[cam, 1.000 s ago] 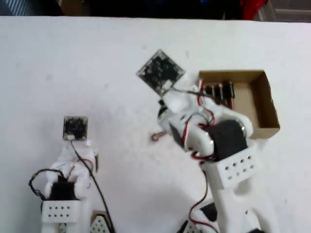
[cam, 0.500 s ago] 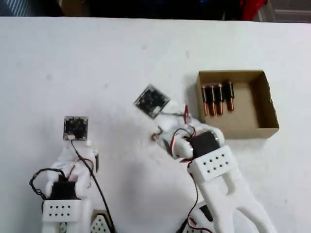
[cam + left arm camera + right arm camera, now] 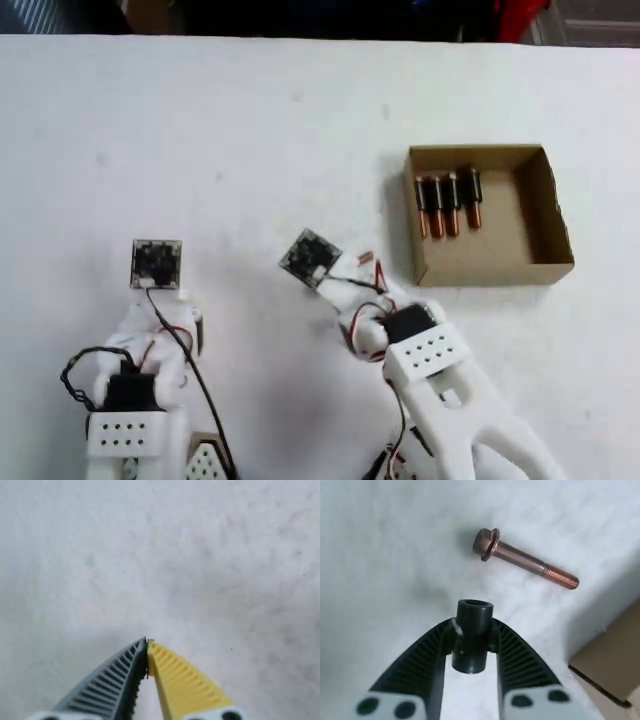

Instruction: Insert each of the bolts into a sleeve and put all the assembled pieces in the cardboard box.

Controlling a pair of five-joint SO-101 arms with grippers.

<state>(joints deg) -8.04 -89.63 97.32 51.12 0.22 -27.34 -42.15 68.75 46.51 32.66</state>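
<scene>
In the right wrist view my right gripper (image 3: 472, 625) is shut on a short black sleeve (image 3: 472, 635), held upright with its open end showing. Just beyond it a copper bolt (image 3: 525, 560) lies flat on the white table, apart from the sleeve. The cardboard box (image 3: 540, 215) stands at the right of the high view with several assembled black-and-copper pieces (image 3: 447, 203) lined up inside. My right arm (image 3: 425, 350) is left of the box's near corner. My left gripper (image 3: 146, 644) is shut on nothing, low over bare table at the front left.
A corner of the cardboard box (image 3: 612, 662) sits close beside my right gripper. The white table (image 3: 200, 130) stretches open to the back and left. Loose cables (image 3: 195, 380) trail from the left arm (image 3: 130, 400) at the front edge.
My right arm has drawn back from beside the box toward the front of the table, ending near the loose bolt. The left arm has stayed still.
</scene>
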